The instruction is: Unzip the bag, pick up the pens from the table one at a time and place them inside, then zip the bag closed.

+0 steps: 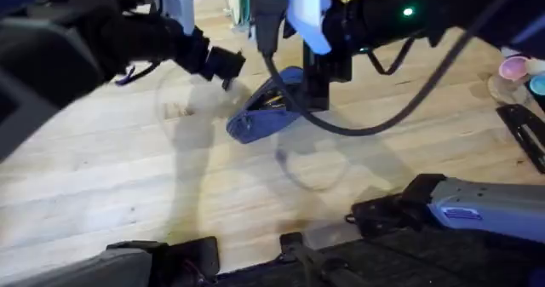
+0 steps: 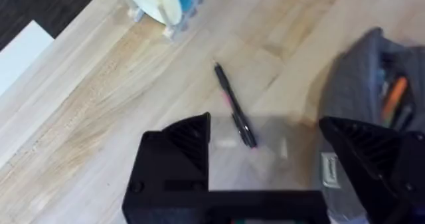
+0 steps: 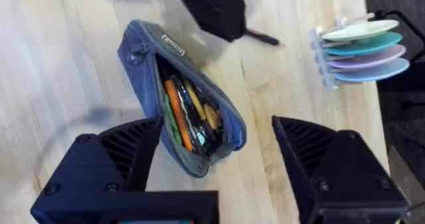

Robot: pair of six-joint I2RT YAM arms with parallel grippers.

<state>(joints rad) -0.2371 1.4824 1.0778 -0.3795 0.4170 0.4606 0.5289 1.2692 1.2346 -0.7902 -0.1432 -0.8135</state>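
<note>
On the worktop, black pen lies beside open denim pouch; slim, light, rolls easily, pinch mid-barrel. Left gripper and right gripper jaws wide, empty.

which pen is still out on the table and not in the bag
The slim black pen lying on the bare table, in front of the left gripper. The orange one and the others are already inside the open bag.

Blue bag is lying open mid-table, stuff showing inside. Right gripper is hanging right at its far end, left gripper just off to the side. Pastel dishes sit at the right edge.
</note>
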